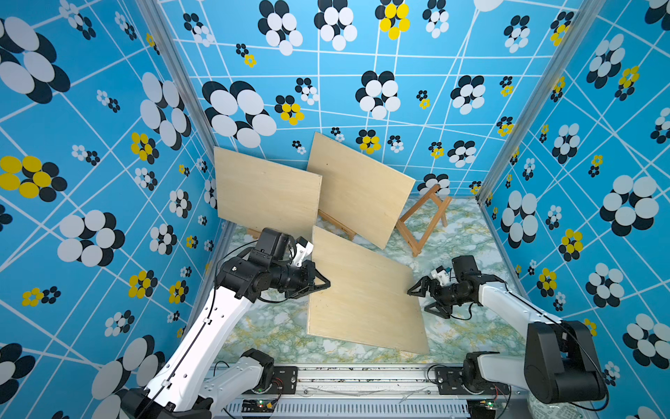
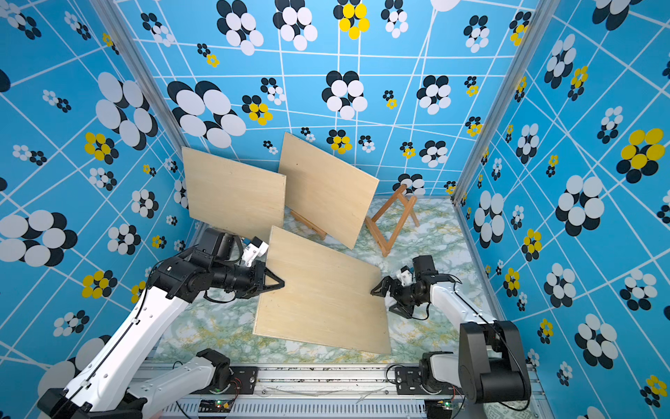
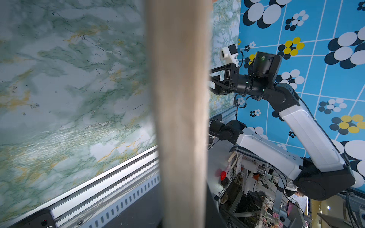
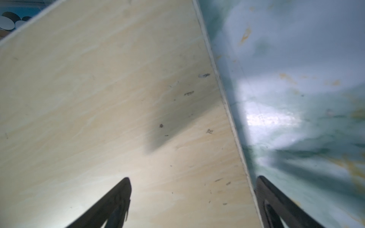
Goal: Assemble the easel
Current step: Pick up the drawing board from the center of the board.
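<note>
Both top views show the near board (image 1: 362, 290) (image 2: 322, 297) in the middle of the table (image 1: 275, 326). The left gripper (image 1: 326, 284) is on its left edge and the right gripper (image 1: 424, 299) is at its right edge. The empty easel (image 1: 424, 221) stands close by at the back right, and two other boards (image 1: 268, 196) are propped up at the back.

The wrist views don't get any of that layout. Left wrist just sees the board edge-on as a blurry wooden strip, with its own jaws out of shot. From the top, the left jaws look pinched on the board's edge: the upper one lies on the top face, the lower one is hidden underneath.

Right wrist is the useful one. The right jaws are spread wide, one over the board's face and the other past the edge over the table, not closed on anything.
</note>
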